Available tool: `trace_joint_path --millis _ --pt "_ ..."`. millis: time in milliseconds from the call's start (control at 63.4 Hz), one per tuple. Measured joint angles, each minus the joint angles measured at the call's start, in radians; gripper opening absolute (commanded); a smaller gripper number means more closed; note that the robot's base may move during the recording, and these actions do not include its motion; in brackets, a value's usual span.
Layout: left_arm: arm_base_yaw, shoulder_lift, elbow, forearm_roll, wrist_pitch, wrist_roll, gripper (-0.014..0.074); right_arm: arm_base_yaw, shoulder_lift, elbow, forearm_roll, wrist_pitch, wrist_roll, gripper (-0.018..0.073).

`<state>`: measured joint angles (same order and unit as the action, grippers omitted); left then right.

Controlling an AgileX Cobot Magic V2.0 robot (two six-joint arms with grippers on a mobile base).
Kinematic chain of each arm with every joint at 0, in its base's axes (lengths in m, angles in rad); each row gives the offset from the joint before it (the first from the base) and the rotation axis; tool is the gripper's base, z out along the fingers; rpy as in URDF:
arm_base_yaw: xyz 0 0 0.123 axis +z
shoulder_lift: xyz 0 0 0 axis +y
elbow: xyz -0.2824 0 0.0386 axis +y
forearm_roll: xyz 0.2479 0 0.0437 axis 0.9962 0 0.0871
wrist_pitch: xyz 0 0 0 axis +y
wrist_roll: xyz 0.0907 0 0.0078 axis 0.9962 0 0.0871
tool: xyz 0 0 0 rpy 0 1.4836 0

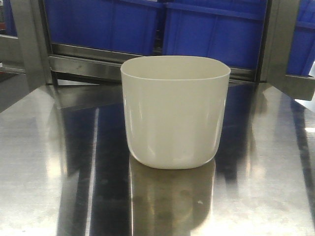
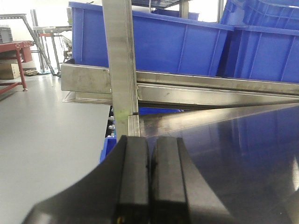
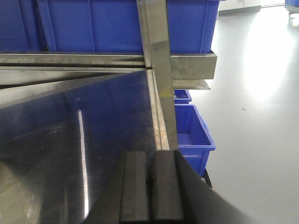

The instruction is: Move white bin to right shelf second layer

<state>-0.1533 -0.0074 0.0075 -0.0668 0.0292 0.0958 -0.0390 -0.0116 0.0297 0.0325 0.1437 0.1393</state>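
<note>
The white bin (image 1: pixel 175 113) stands upright on the shiny steel desk (image 1: pixel 49 172), near its middle and well clear of the back edge, with its open mouth facing up. Its reflection shows on the desk just in front of it. Behind it, blue crates (image 1: pixel 211 29) sit side by side on a steel rack level, apart from the bin.

In the left wrist view the left gripper (image 2: pixel 149 182) is closed, its two dark pads pressed flat against each other, and it hangs over the left edge of the desk beside an upright steel post (image 2: pixel 120 56). In the right wrist view the right gripper (image 3: pixel 150 186) is likewise closed pad to pad, over the desk's right edge near another post (image 3: pixel 159 60). A small blue crate (image 3: pixel 191 130) rests low beside the desk, by the grey floor (image 3: pixel 252 140)
</note>
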Motion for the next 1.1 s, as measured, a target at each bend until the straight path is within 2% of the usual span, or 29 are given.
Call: trace_joint_path --millis 1104 --pt "0.0 0.0 0.0 0.0 0.0 0.0 0.0085 0.0 0.0 0.0 0.0 0.0 0.0 0.0055"
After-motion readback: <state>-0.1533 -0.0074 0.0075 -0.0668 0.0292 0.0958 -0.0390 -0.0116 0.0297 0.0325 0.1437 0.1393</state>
